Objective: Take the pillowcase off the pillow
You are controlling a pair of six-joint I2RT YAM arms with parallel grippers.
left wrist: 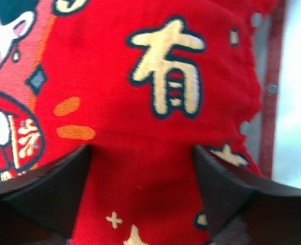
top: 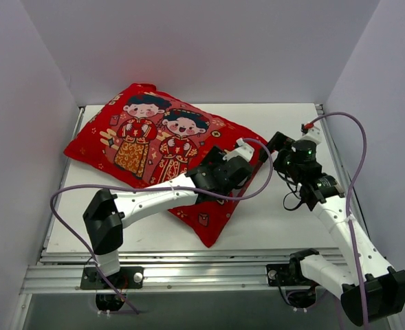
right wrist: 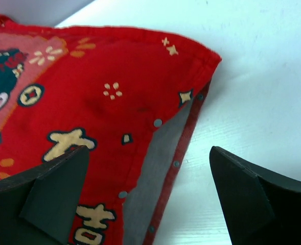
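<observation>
The pillowcase lies slantwise from the far-left corner of the desk to the middle. It's stuffed full, with one corner poking toward the near edge. Its snap-lined hem faces the right edge. The pale grey showing inside is probably the pillow, but it's hard to be sure.

The left gripper sits on the fabric near that hem, jaws apart with red cloth between them and nothing pinched. The right gripper hovers just off the opening, jaws wide apart too.

I'd have the right one nip only the top lip while the left pins the stuffing through the cloth, then peel.

Count: one pillowcase, one pillow, two grippers, two cartoon kids, and about five snaps showing.
</observation>
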